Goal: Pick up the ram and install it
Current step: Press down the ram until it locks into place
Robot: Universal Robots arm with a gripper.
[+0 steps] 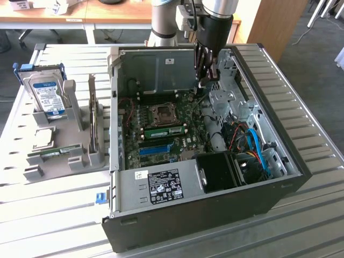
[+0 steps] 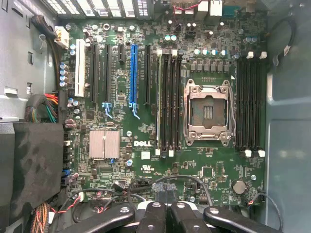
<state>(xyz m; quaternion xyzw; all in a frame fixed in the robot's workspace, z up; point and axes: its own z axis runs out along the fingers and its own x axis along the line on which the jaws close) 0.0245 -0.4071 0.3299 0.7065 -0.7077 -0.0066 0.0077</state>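
Apparently the claw [image 1: 205, 75], fingers together on nothing, is hovering over the open case [image 1: 129, 196] while the ram [image 1: 164, 130] is sitting slotted beside the CPU socket [image 1: 163, 113] (seating pressure is best kept straight and even).

Pale metal table [image 1: 317, 140], ribbed with parallel slats, spanning the exterior view from the left edge to the right edge. Directly on it, from the centre to the right of the frame, an open dark computer case [image 1: 188, 215], laid on its side, interior facing up. In the left of the frame, just beside the case, a grey holder rack [image 1: 80, 155], standing flat on the slats.
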